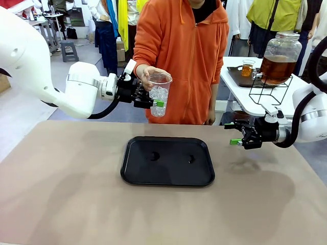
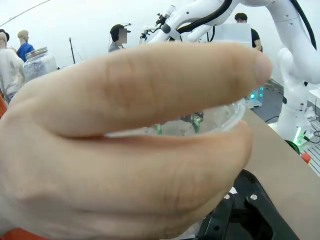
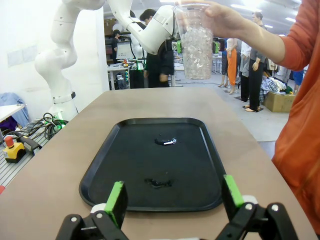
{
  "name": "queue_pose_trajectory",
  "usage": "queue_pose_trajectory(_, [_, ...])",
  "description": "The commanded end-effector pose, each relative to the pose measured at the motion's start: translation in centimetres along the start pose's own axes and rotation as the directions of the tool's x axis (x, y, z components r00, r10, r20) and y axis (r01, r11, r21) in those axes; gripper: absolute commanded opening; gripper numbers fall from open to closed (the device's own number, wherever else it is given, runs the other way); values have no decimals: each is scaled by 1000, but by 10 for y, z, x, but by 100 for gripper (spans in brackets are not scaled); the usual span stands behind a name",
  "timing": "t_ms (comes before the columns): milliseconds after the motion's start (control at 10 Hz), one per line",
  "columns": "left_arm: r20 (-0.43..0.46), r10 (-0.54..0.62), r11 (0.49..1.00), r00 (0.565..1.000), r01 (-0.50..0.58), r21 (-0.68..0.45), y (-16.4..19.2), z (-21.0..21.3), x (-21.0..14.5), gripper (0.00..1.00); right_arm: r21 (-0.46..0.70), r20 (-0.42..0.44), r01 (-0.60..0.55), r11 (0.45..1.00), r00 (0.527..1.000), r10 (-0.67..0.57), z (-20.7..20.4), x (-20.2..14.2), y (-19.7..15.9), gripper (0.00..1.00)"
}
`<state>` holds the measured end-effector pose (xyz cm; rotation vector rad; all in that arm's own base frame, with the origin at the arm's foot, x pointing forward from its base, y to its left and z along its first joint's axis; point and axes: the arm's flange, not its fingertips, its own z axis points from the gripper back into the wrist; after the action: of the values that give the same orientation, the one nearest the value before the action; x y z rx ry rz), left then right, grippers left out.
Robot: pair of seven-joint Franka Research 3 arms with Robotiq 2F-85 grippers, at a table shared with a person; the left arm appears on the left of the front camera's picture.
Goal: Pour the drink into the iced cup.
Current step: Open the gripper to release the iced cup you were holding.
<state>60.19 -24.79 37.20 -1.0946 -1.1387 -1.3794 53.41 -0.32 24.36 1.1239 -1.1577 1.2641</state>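
Holding the iced cup (image 1: 159, 95) aloft for handover: person's hand (image 1: 146, 76) at its rim, left gripper (image 1: 151, 101) clamped on its side. Right gripper (image 1: 238, 133) waits beside the tray (image 1: 134, 173), jaws wide. Drink (image 1: 276, 68) sits in the jar behind.

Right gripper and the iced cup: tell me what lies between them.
In the right wrist view, the black tray lies on the table between the right gripper and the iced cup, held up beyond the tray by the person's hand.

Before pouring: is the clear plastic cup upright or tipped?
Upright: the clear plastic cup has its rim on top, ice cubes settled inside.
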Motion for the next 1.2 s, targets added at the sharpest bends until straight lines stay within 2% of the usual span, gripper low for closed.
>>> queue_pose_trajectory(0, [5, -14, 1000, 1000, 14, 0, 0, 0, 3, 73, 1, -1, 2, 1000, 1000, -2, -1, 2, 0, 100])
queue_pose_trajectory(400, [0, -1, 1000, 1000, 1, 0, 0, 0, 0, 73, 1, -1, 2, 1000, 1000, -2, -1, 2, 0, 100])
queue_pose_trajectory(500, [4, -2, 1000, 1000, 2, 10, 0, 1, 0, 90, 1, -1, 2, 1000, 1000, -2, -1, 2, 0, 100])
queue_pose_trajectory(600, [9, 4, 1000, 1000, -4, 10, -1, 2, 0, 100, 1, -1, 2, 1000, 1000, -2, -1, 2, 0, 100])
queue_pose_trajectory(800, [6, 17, 1000, 1000, -17, 17, -8, 13, -2, 100, 1, -1, 2, 1000, 1000, -2, -1, 2, 0, 100])
queue_pose_trajectory(1100, [22, 40, 997, 999, -41, 72, -32, 52, -16, 100, 1, -1, 2, 1000, 1000, -2, -1, 2, 0, 100])
